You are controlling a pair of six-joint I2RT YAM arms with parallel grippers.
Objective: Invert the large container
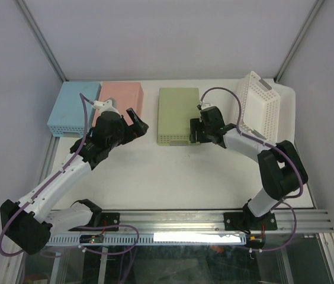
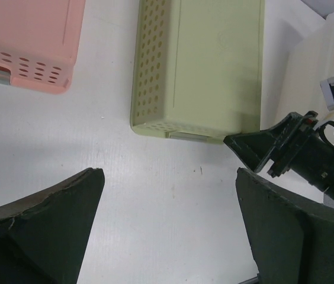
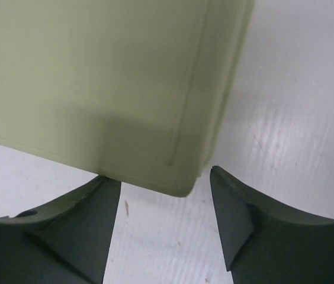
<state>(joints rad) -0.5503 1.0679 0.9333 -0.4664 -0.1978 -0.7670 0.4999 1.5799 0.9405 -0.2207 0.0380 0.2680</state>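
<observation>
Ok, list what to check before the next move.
1. Right gripper open: ok, jaws apart.
2. Right gripper at the target: not ok. It faces the near corner of the green perforated plastic container, not the white perforated plastic basket, which looks largest.
3. White basket upside down: not ok. It stands tilted on its long side.
4. Left gripper open and empty: ok, above the white table.
5. What props the basket up: cannot tell.

A blue perforated bin (image 1: 74, 108) and a pink bin (image 1: 122, 93) are lying upside down, side by side, at the counter's (image 1: 173, 171) far left. An olive-green bin (image 1: 176, 112) is sitting inverted near the middle.
</observation>
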